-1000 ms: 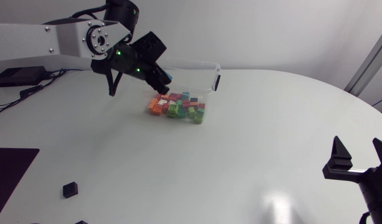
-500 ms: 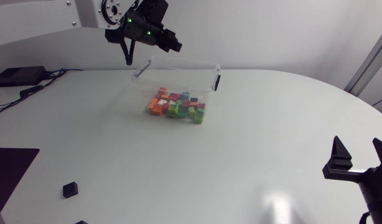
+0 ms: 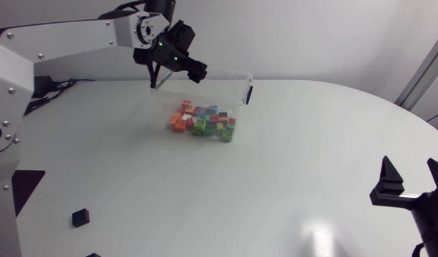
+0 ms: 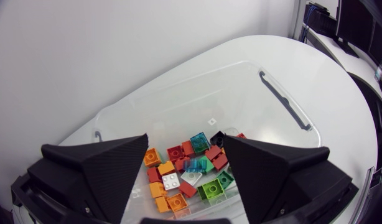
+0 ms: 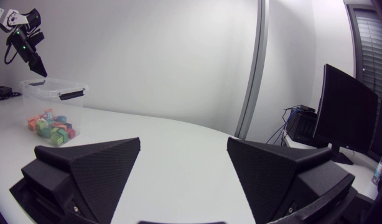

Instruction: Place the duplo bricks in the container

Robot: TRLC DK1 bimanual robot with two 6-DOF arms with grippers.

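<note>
A clear plastic container [image 3: 242, 77] with a black handle clip stands at the back middle of the table. A heap of orange, red, green and blue duplo bricks [image 3: 203, 122] lies inside it. My left gripper [image 3: 196, 73] hangs over the container's back left rim, open, with nothing between its fingers. In the left wrist view the left gripper [image 4: 185, 142] looks at a slant down on the bricks [image 4: 178, 180]; a pale blue brick [image 4: 194, 164] there is blurred. My right gripper [image 3: 410, 168] stands open and empty at the table's near right. From there it [image 5: 183, 143] sees the container [image 5: 54, 91] off to the far left.
A small black cube [image 3: 79, 217] lies on the table at the near left. A dark mat [image 3: 30, 187] lies at the left edge. My left arm's silver link [image 3: 69, 36] spans the back left above the table.
The left gripper rose from just above the bricks, then came down a little over the container's back rim. Its fingers, shut before, now stand open. The right arm has not moved.
</note>
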